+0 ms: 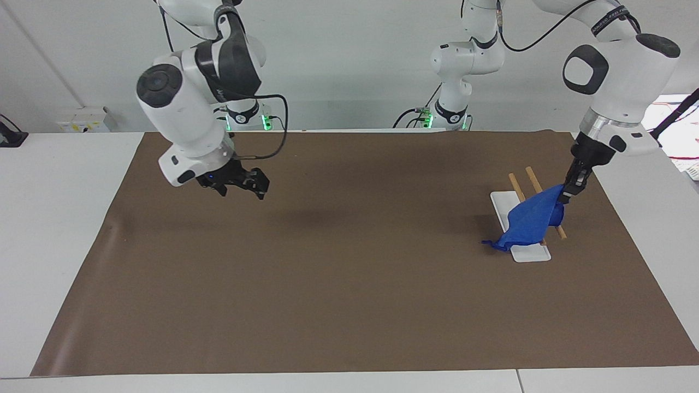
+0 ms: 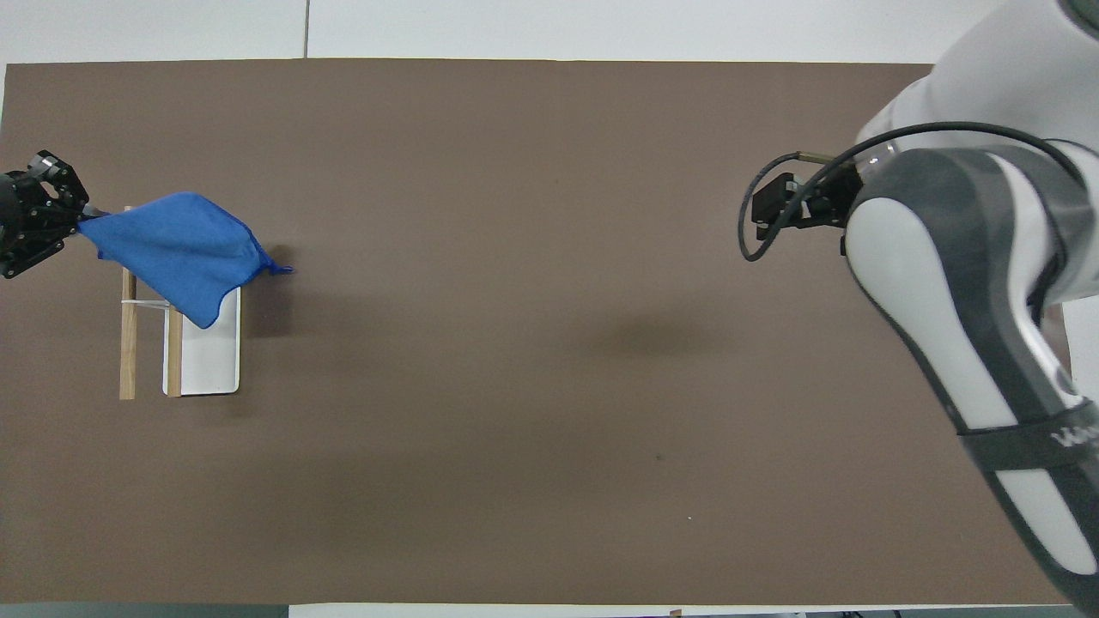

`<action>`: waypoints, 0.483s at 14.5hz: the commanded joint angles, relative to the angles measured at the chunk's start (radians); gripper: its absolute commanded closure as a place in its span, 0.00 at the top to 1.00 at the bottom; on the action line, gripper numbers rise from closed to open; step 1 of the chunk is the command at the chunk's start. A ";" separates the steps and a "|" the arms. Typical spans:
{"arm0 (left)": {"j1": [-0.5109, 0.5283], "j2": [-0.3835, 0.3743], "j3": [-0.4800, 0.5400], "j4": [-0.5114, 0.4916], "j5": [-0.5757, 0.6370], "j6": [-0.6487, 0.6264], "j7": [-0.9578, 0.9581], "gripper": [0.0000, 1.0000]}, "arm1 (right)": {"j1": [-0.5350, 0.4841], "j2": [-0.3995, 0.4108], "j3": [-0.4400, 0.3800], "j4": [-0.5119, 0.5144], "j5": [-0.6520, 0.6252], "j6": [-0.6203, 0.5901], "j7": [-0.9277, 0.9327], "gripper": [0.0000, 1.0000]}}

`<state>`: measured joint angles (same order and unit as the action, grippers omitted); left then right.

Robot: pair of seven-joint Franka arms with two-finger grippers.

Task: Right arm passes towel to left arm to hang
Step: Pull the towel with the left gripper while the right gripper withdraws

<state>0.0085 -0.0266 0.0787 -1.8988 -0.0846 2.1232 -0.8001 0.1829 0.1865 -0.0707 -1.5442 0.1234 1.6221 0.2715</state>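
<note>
We see soft blue cloth, the towel [image 1: 528,222], below the left gripper's fingers [image 1: 570,191]; beneath it, pale wooden rods [image 1: 538,188], matt brown mat [image 1: 338,273].
</note>
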 commanded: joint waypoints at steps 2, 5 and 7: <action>0.108 -0.061 -0.011 -0.083 0.019 0.043 -0.013 0.00 | -0.086 -0.129 0.011 -0.001 -0.103 -0.115 -0.097 1.00; 0.175 -0.090 -0.011 -0.144 0.019 0.087 -0.011 0.00 | -0.103 -0.177 0.005 -0.016 -0.140 -0.177 -0.194 1.00; 0.197 -0.114 -0.011 -0.227 0.019 0.191 -0.008 0.00 | -0.111 -0.196 0.008 -0.048 -0.145 -0.180 -0.212 1.00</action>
<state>0.1832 -0.0782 0.0795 -2.0084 -0.0840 2.2128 -0.8000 0.0850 0.0029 -0.0729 -1.5504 0.0020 1.4381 0.0999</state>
